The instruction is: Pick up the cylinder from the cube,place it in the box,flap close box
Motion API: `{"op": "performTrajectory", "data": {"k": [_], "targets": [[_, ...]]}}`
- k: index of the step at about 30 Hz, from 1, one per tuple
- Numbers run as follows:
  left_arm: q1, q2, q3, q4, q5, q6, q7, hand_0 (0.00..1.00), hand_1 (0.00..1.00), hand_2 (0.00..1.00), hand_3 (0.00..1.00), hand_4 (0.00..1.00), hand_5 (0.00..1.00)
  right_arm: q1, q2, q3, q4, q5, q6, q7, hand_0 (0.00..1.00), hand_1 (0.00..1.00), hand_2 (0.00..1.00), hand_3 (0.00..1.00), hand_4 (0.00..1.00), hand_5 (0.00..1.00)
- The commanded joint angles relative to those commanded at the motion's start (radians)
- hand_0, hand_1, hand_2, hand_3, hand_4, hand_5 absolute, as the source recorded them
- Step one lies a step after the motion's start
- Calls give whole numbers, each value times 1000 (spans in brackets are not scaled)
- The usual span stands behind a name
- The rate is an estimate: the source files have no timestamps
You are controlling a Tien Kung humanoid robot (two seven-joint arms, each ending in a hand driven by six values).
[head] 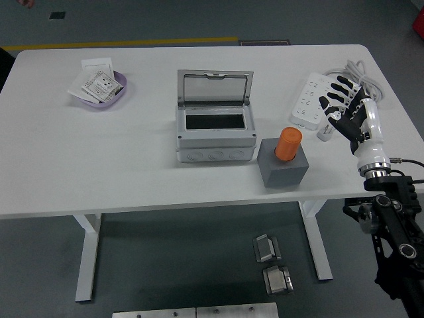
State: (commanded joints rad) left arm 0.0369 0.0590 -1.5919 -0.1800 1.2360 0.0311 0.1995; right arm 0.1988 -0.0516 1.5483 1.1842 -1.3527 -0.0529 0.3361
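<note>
An orange cylinder [289,144] stands upright on a grey cube [283,163] right of the table's middle. A grey box [215,131] with its clear flap lid [214,88] raised stands just left of the cube; its dark inside shows. My right hand [344,106] hovers to the right of the cylinder, apart from it, fingers spread and holding nothing. My left arm is not in view.
A white power strip [309,101] with a cable lies behind my right hand at the table's right. A purple bowl [99,91] with paper packets sits at the far left. The white table [132,172] ends near the cube's front.
</note>
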Motion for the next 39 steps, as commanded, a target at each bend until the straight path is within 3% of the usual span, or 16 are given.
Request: {"op": "performTrajectory", "data": {"k": [2,9,39], "targets": [[-1,0,0,0,0,0,0,632,636,589,586,652,198,2,2,-7,-3,-2,0,0,525,712,705,748,828,239],[-7,0,3,0,-3,-1,-1,631,636,589,586,652,197,10,8,-43,-16,-4,-3,4,526,689,688,726,830,252],[-10,1,23,0,-37,2,-1,631,637,589,587,651,193,6,5,-109,-41,8,-18,13,527,688,680,734,849,285]]}}
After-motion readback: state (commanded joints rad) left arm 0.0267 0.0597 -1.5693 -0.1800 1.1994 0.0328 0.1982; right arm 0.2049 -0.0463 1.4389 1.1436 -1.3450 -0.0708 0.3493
